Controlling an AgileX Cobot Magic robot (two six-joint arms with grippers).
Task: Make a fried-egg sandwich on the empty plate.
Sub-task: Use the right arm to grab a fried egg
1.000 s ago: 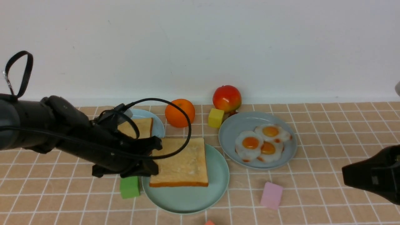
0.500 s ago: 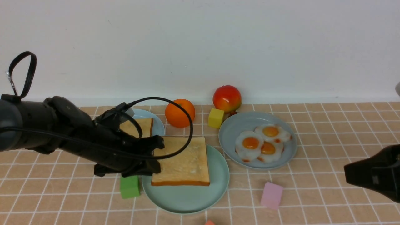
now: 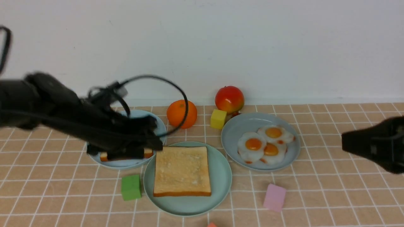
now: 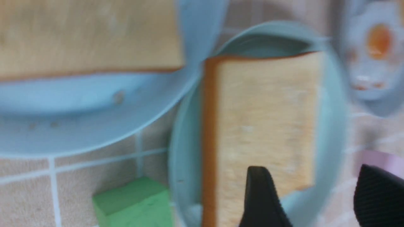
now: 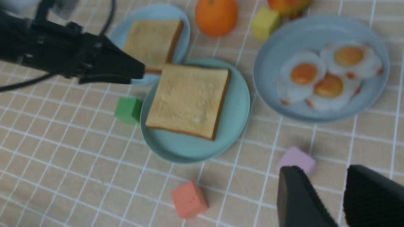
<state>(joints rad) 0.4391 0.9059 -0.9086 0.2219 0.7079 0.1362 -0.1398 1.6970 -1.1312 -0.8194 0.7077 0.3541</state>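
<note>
**Fried-egg sandwich, judged to be at stage 1 of 3.** The sandwich so far is 1 toast slice (image 3: 182, 170). It lies flat and roughly centred on the mint-green plate (image 3: 222, 189), which sits close to the near edge of the counter (image 3: 331, 195), about midway along it. Neither claw touches the slice. It serves as the base, so its broad face is up to receive an egg.

The left claw (image 4: 311, 171) is spread wide, with nothing between its fingers (image 4: 262, 195). It hangs over the left part of the mint-green plate. The pale sky-blue plate (image 5: 154, 9) lies just beside the mint-green plate toward the counter's left edge. That plate carries the 2nd toast slice (image 5: 151, 42), probably the lid, kept apart until the filling is in.

Toward the right edge, just beside the mint-green plate, the grey-blue plate (image 3: 232, 138) holds 3 fried eggs (image 3: 252, 145) overlapping in a cluster; only 1 is needed. The right claw (image 5: 318, 170) hovers near the right edge with its jaws a little apart and empty. It is on the eggs' side, so it is likely the one placed to fetch an egg. The overlap may make lifting 1 egg alone awkward.

Distractors:
- Toward the near edge: a green block (image 3: 131, 187) just beside the mint-green rim, a pink block (image 3: 274, 197) and a coral block (image 5: 188, 199).
- Toward the far edge: an orange (image 3: 178, 114), a yellow block (image 3: 218, 119) and an apple (image 3: 229, 99).
</note>
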